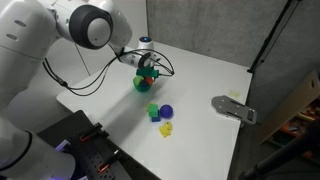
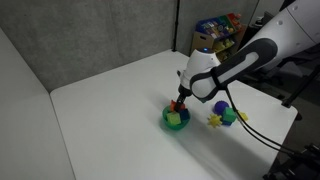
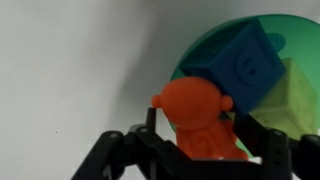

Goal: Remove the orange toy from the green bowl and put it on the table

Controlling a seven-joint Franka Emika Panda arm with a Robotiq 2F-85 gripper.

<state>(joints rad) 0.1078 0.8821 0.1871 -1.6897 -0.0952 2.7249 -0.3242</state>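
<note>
**Closing on the orange toy at the bowl**

On the left, the large flat white table (image 3: 60, 60) is lying bare, so I am aiming there. In the middle, the gripper (image 3: 195, 128) is closing on the small knobby orange plastic toy (image 3: 195, 105), its jaws still wide open around it, just beside the rim of the round green bowl (image 3: 205, 45) on the right. I judge that slow sideways travel and then gentle lowering is best. I am counting one orange toy, one bowl, two blocks (image 3: 238, 65) inside it, and several loose small toys (image 1: 166, 111).

The gripper (image 1: 147, 67) hangs right over the green bowl (image 1: 144, 85) on the white table (image 1: 205, 75). A bit of the orange toy (image 1: 147, 75) shows at its tip. Near the bowl lie a green block (image 1: 153, 110), a purple toy (image 1: 166, 111) and a yellow toy (image 1: 167, 128).
</note>
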